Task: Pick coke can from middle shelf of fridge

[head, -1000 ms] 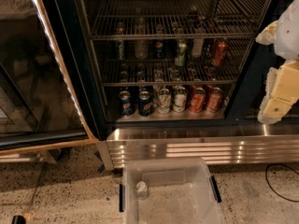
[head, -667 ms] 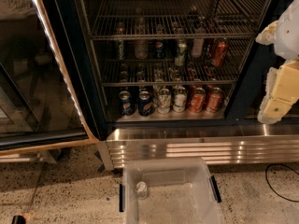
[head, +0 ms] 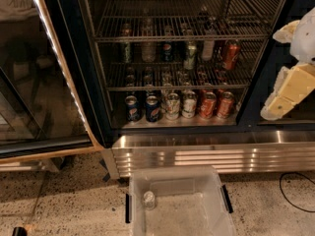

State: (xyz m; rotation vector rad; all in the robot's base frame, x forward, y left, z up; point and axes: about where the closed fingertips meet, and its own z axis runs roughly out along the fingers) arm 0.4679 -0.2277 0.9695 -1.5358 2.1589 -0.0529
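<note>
The fridge point(head: 93, 82) stands open, with wire racks inside. The coke can point(head: 230, 54), dark red with pale lettering, stands upright at the right end of the middle shelf point(head: 147, 86), beside a pale bottle point(head: 207, 49) and a green-and-white can point(head: 190, 56). My gripper point(head: 288, 90) is the pale yellow and white shape at the right edge of the view. It is outside the fridge, in front of its right door frame, to the right of the coke can and a little lower. It holds nothing that I can see.
On the bottom tier stand two blue Pepsi cans point(head: 132, 107), two green-and-white cans point(head: 173, 105) and two red cans point(head: 207, 105). The glass door point(head: 44, 82) is swung open at left. A clear plastic bin point(head: 216, 215) holding a small can point(head: 149, 199) sits on the floor below the ribbed steel base point(head: 206, 154). A cable point(head: 295, 193) lies at lower right.
</note>
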